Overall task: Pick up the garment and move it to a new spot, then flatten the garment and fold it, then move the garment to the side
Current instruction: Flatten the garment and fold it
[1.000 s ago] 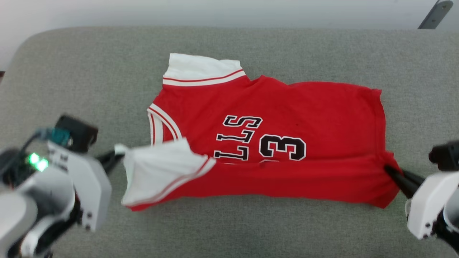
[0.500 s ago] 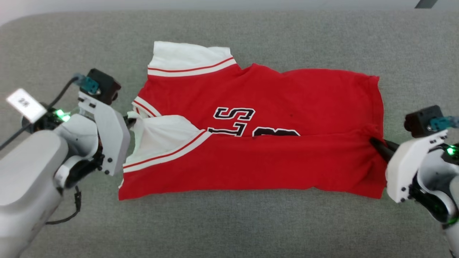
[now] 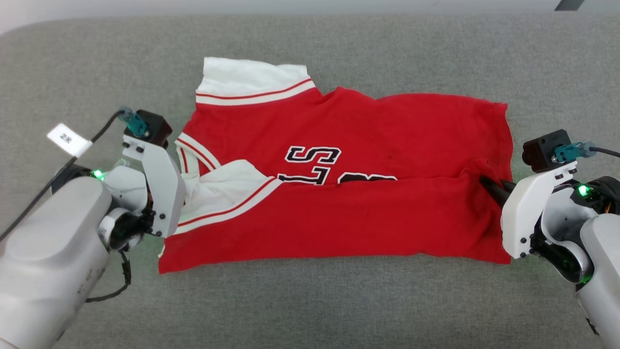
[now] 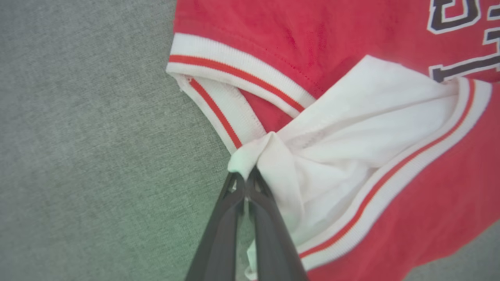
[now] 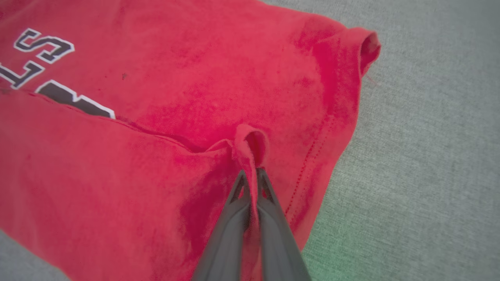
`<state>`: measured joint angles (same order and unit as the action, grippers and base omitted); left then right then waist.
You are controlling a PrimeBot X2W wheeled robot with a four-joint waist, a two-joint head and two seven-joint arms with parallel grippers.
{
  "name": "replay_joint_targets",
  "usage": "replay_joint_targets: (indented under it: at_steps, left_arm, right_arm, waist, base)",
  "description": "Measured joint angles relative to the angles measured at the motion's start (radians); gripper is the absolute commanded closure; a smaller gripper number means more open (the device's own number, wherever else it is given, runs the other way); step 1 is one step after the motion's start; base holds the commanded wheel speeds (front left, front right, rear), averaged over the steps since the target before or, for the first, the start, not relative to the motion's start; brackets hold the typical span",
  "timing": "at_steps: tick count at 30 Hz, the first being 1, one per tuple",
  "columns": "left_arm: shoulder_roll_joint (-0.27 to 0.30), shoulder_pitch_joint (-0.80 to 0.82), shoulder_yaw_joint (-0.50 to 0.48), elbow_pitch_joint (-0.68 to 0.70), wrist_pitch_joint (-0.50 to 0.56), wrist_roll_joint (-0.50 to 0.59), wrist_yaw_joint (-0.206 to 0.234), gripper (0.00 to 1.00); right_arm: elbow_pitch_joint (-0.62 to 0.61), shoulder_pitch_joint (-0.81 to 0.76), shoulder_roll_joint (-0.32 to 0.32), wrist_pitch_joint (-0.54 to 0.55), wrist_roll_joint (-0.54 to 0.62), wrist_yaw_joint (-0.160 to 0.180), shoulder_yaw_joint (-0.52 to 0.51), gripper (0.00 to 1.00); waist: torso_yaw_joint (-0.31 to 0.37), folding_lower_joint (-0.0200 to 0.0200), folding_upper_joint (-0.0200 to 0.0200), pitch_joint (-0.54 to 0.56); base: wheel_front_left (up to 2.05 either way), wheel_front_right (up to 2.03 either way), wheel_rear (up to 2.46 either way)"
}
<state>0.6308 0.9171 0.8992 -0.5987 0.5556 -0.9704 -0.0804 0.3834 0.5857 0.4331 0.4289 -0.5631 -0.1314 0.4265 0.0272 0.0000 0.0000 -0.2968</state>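
Left end effector [image 4: 245, 177]: fingers closed tight on a bunched tip of the white sleeve [image 4: 351, 128], at the collar end of the garment [image 3: 348, 194]. Right end effector [image 5: 253, 173]: closed on a pinch of red cloth near the hem end.

Garment lies lengthwise across the grey fabric surface [image 3: 339, 300], between the two arms. Its near long edge is laid over the middle, hiding the lower part of the black lettering [image 3: 312, 165]. Far sleeve [image 3: 252, 80] is flat and uncovered.

Judgement: folding step, with the first lengthwise fold being set down. Next move likely: let both pinches go without dragging cloth back, then check the folded edge runs straight. The held sleeve looks rumpled and may need smoothing.
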Motion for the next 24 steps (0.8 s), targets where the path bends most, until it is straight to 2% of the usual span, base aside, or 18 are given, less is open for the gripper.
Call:
replay_joint_targets:
  at_steps: [1, 2, 3, 7, 13, 18, 24]
  left_arm:
    - [-0.002, 0.001, 0.000, -0.006, 0.001, -0.002, 0.000, 0.01]
    - [-0.002, 0.003, 0.001, -0.008, 0.002, -0.001, 0.000, 0.00]
    - [-0.002, 0.006, -0.001, -0.009, 0.007, -0.003, 0.000, 0.00]
    - [0.004, 0.015, -0.009, 0.010, 0.007, -0.009, 0.002, 0.00]
    - [0.033, -0.006, -0.026, 0.092, 0.026, -0.043, 0.026, 0.00]
    - [0.070, -0.059, -0.034, 0.197, 0.089, -0.086, 0.094, 0.00]
    - [0.114, -0.142, -0.031, 0.337, 0.182, -0.137, 0.205, 0.00]
  right_arm:
    - [0.004, 0.002, 0.000, -0.004, 0.000, 0.000, 0.001, 0.37]
    - [0.007, 0.002, 0.001, -0.012, 0.000, 0.000, 0.002, 0.15]
    - [0.009, 0.002, 0.002, -0.021, -0.003, 0.000, 0.000, 0.00]
    - [-0.004, 0.001, 0.010, -0.060, -0.006, 0.000, -0.009, 0.00]
    - [-0.044, -0.050, 0.000, -0.156, 0.022, 0.000, -0.091, 0.00]
    - [-0.111, -0.120, -0.036, -0.251, 0.088, 0.000, -0.184, 0.00]
    - [-0.219, -0.223, -0.113, -0.344, 0.204, 0.000, -0.308, 0.00]
  waist:
    - [-0.001, 0.0000, 0.0000, 0.005]
    - [-0.003, 0.0000, 0.0000, 0.010]
    - [-0.004, 0.0000, 0.0000, 0.016]
    - [-0.013, 0.0000, 0.0000, 0.040]
    - [-0.029, 0.0000, 0.0000, 0.079]
    - [-0.042, 0.0000, 0.0000, 0.111]
    - [-0.047, 0.0000, 0.0000, 0.145]
  base:
    - [0.00, 0.00, 0.00]
    - [0.00, 0.00, 0.00]
    - [0.00, 0.00, 0.00]
    - [0.00, 0.00, 0.00]
    - [0.00, 0.00, 0.00]
    - [0.00, 0.00, 0.00]
    - [0.00, 0.00, 0.00]
